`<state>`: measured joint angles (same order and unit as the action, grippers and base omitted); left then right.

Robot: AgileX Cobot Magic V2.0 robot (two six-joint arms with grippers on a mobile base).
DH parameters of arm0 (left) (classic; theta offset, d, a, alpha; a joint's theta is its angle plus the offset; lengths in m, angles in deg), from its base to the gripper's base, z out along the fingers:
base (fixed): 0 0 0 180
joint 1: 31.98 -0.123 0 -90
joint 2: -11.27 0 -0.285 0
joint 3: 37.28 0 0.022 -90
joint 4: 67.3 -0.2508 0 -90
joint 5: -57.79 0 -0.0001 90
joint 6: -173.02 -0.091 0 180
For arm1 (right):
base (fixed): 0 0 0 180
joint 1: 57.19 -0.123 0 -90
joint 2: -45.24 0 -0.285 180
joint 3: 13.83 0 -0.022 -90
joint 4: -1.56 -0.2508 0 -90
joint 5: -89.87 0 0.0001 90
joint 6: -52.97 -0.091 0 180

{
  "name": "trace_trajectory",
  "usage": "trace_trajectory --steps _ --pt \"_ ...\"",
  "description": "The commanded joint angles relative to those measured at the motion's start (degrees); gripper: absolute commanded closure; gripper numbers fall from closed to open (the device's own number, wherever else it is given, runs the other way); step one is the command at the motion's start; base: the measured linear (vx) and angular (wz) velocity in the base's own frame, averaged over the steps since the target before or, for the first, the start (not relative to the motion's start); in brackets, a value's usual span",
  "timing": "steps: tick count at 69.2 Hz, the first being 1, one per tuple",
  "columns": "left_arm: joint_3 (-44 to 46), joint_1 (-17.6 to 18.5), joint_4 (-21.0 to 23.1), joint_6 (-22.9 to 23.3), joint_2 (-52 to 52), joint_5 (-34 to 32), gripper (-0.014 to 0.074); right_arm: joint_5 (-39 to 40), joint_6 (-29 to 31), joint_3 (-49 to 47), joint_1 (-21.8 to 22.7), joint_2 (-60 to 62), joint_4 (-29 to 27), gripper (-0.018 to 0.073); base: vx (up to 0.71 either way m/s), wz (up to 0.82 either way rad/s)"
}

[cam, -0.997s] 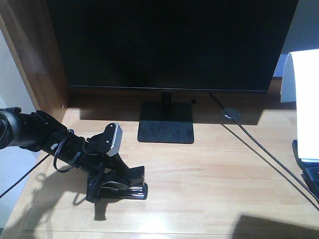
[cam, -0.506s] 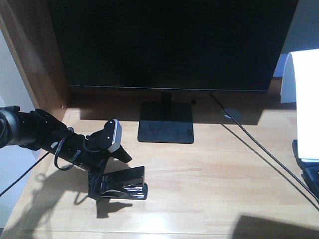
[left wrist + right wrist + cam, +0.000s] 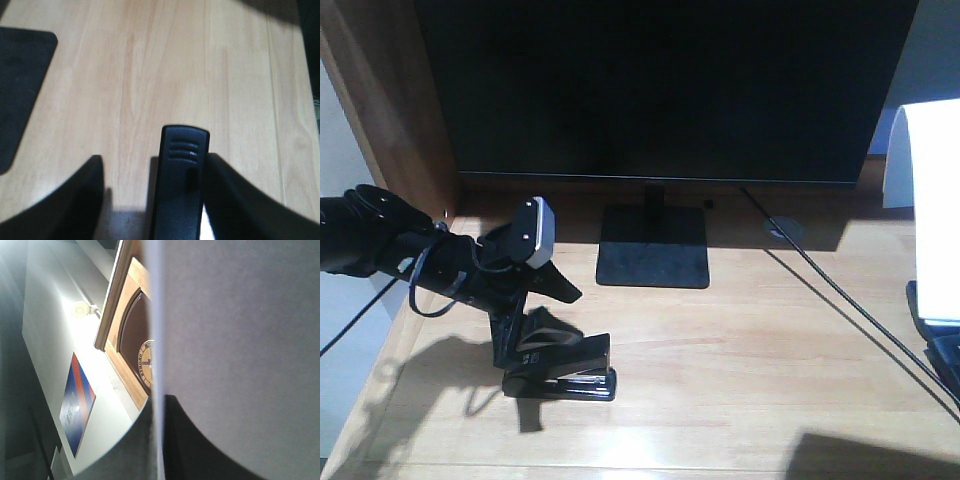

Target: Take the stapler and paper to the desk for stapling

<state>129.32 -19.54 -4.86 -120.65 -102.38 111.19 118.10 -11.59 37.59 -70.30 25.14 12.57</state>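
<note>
The left gripper (image 3: 536, 322) hangs with its jaws wide apart on either side of the stapler (image 3: 565, 372), which sits on the desk (image 3: 740, 350) near its front left. At the right edge, the right gripper (image 3: 159, 410) pinches the paper (image 3: 935, 200) upright.

you see the paper (image 3: 240, 330) filling the right half, its edge running top to bottom; a dark rounded shape (image 3: 200, 445) overlaps its foot, a wood-framed dial (image 3: 144, 364) left of it.
</note>
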Motion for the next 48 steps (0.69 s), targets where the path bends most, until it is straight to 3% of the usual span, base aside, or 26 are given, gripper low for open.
trace_trajectory --steps 1,18,48 --pt "1.26 0.24 2.78 1.07 4.96 2.3 0.0332 2.61 0.33 -1.8 0.19 -0.75 0.32 0.056 0.0 0.0" --pt "1.26 0.24 2.78 1.99 7.04 2.34 0.0608 2.61 0.33 -1.8 0.19 -0.75 0.32 0.056 0.0 0.0" --pt "1.26 1.2 2.83 1.87 3.23 2.83 0.0605 2.55 0.33 -1.8 0.19 -0.75 0.32 0.056 0.0 0.0"
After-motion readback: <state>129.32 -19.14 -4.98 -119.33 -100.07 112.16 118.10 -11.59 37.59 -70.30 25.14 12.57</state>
